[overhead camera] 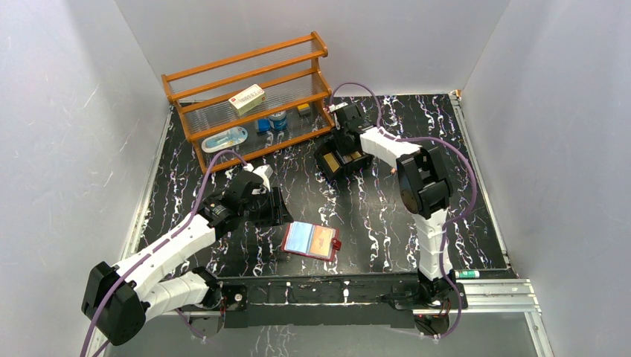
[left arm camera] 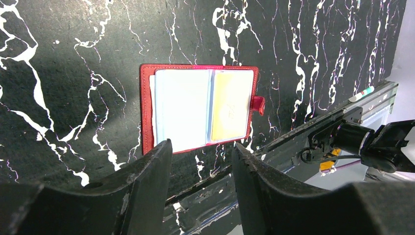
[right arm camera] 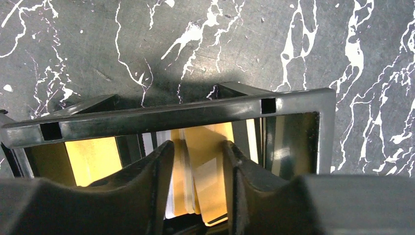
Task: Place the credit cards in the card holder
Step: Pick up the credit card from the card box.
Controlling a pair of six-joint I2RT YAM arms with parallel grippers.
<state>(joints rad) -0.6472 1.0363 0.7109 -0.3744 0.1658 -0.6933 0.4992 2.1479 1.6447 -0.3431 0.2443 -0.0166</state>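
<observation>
Your card holder (left arm camera: 145,107) lies spread open and flat on the worktop (left arm camera: 73,58). It is low in the centre of the overhead view, just above the front rail, and well apart from the black tray (right arm camera: 171,115). The tray sits in the upper centre, beside the right end of the wooden rack (overhead camera: 245,82). Lying face up, the holder offers its slots from above. An orange card (left arm camera: 230,105) sits in its right-hand pocket, and a pale sheet (left arm camera: 181,110) covers the left leaf; whether that is a card or a sleeve is hard to tell. The rest of the credit cards (right arm camera: 205,161) stand on edge in the tray, gold and white ones leaning together, which is probably why your right arm reaches in at a slant from above. The right jaws straddle that bunch, one finger (right arm camera: 156,166) on each side. You cannot tell from these views whether they pinch the cards or only flank them. The left jaws are parted and empty, hovering at the holder's near edge in the lower middle of the left wrist view. They look placed there to steady the holder when a card is pushed in. The task looks partly done. When you close on the bunch, aim for a single card, since cards packed this close could come up together.
</observation>
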